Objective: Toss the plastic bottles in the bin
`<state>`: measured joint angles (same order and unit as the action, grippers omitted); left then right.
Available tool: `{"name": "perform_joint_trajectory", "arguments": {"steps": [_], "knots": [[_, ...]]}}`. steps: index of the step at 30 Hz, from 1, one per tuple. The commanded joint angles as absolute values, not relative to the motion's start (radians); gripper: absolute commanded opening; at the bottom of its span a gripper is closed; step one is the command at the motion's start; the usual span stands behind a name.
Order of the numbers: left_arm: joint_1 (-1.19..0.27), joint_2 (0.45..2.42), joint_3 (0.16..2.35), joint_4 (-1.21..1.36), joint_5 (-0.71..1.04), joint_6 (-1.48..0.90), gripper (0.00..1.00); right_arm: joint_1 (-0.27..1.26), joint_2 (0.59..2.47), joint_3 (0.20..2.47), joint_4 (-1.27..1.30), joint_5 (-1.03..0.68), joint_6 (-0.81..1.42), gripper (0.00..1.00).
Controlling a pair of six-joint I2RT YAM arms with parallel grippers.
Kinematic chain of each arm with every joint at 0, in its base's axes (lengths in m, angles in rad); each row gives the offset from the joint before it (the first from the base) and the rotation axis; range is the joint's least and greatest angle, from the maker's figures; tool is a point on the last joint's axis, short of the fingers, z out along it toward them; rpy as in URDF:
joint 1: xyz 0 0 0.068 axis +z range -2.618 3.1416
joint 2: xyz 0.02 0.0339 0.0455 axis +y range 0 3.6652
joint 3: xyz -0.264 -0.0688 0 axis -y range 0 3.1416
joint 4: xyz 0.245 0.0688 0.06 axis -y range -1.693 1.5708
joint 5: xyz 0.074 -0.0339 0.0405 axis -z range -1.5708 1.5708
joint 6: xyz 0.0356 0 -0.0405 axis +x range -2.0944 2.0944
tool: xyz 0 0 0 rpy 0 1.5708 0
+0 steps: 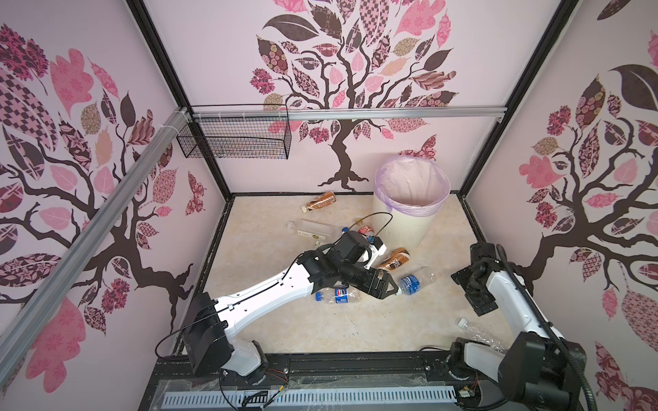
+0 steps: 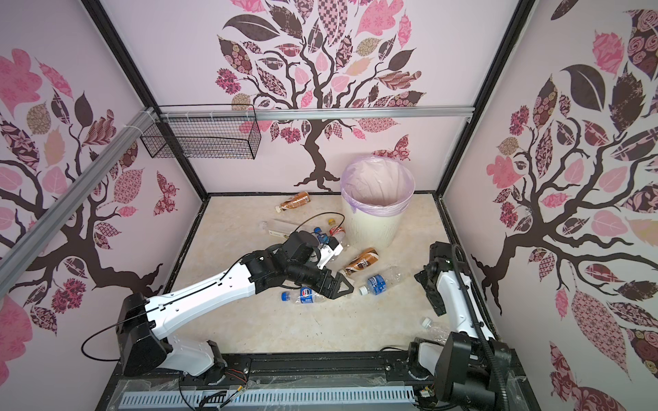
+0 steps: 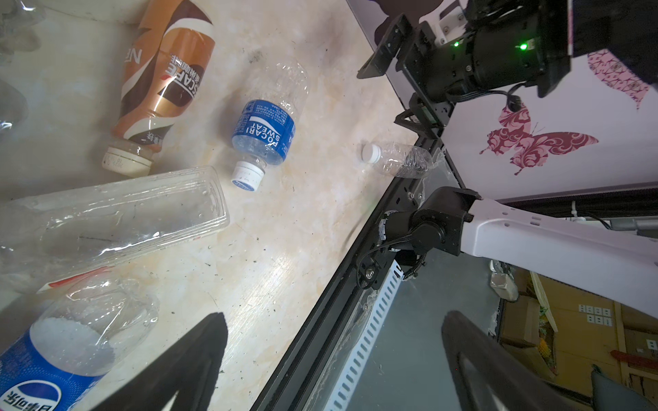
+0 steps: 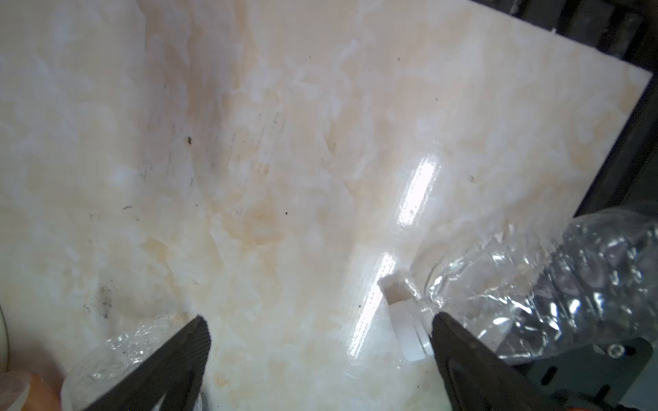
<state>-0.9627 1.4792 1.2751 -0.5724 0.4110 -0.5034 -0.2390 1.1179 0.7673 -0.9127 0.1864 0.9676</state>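
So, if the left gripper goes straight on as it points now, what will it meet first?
Hard to say; its exact height and line are unclear, so I can't tell whether it would meet the Pocari Sweat bottle or miss it.

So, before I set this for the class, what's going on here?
Two robot arms are meant to throw plastic bottles into the bin. Neither holds anything: the left gripper hovers open between the Pepsi bottle and the Pocari bottle, the right gripper open near a clear bottle. Several bottles lie on the floor.

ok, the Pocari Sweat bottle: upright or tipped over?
Tipped. The Pocari Sweat bottle lies on its side on the marbled surface, white cap on.
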Motion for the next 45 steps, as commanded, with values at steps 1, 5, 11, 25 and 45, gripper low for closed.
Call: {"name": "perform_joint_trajectory", "arguments": {"steps": [1,5,11,25,45], "knots": [[-0.971,1.483,1.313,-0.621,0.386,-0.488,0.98,-0.241,1.021,0.758,-1.004,0.206,1.074,0.99],[-0.98,1.477,1.301,-0.639,0.355,-0.493,0.98,-0.241,0.933,0.691,-0.995,0.149,1.135,0.99],[-1.007,1.485,1.323,-0.665,0.304,-0.5,0.98,-0.238,0.882,0.605,-0.974,0.121,1.233,0.99],[-1.055,1.575,1.448,-0.731,0.241,-0.487,0.98,-0.174,0.942,0.495,-0.908,0.133,1.368,0.99],[-1.055,1.588,1.464,-0.741,0.217,-0.467,0.98,-0.173,1.134,0.535,-0.735,0.221,1.251,0.99]]}}
